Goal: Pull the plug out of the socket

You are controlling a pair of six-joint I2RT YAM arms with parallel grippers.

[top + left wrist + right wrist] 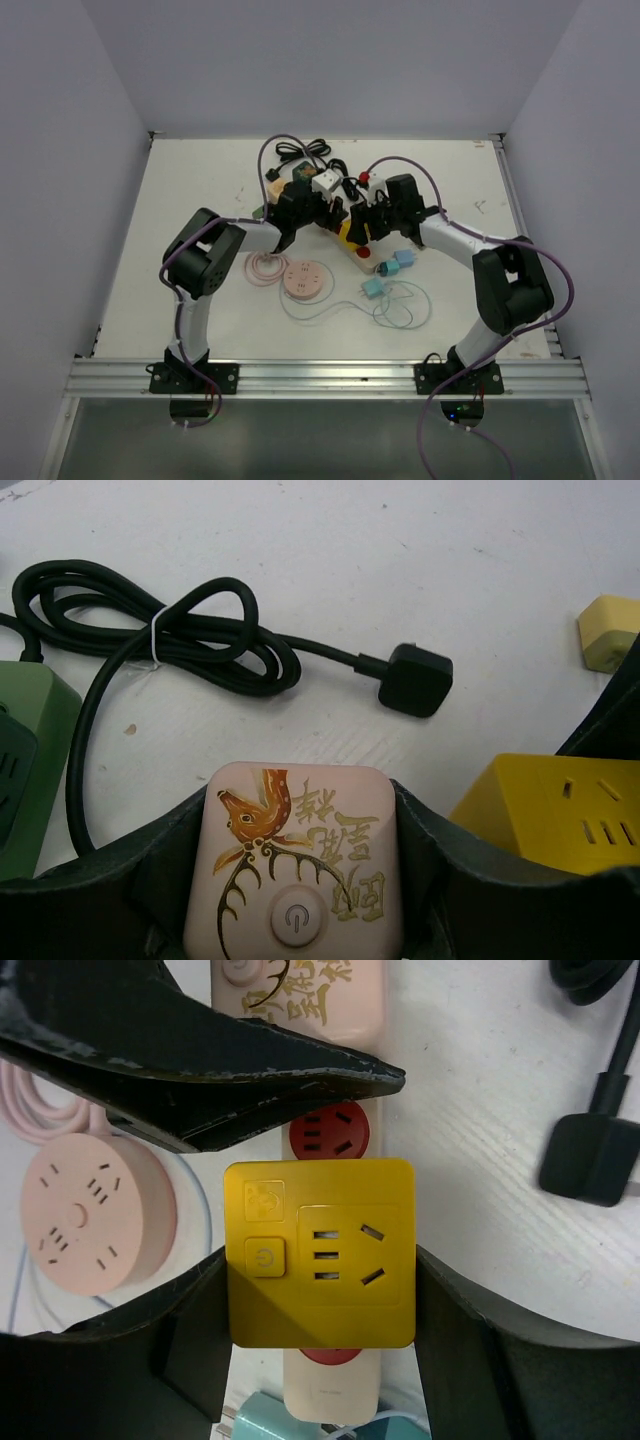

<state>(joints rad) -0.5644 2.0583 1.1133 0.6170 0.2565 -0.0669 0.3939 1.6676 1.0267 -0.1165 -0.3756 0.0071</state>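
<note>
right gripper [320, 1310] fingers [185, 1345] press both sides of the yellow cube plug [320, 1250]. it sits on the cream power strip [330, 1405], over the red sockets. its face shows a power-symbol button and a small embossed logo too faint to read. left gripper [300, 900] clamps a separate pink block, printed with a deer, gold chinese characters and a power button. both arms reach in, elbows bent, toward mid-table. the cube hides the strip's middle. black plug [415, 680] lies loose nearby, round pink socket [95, 1215] beside the strip.
</note>
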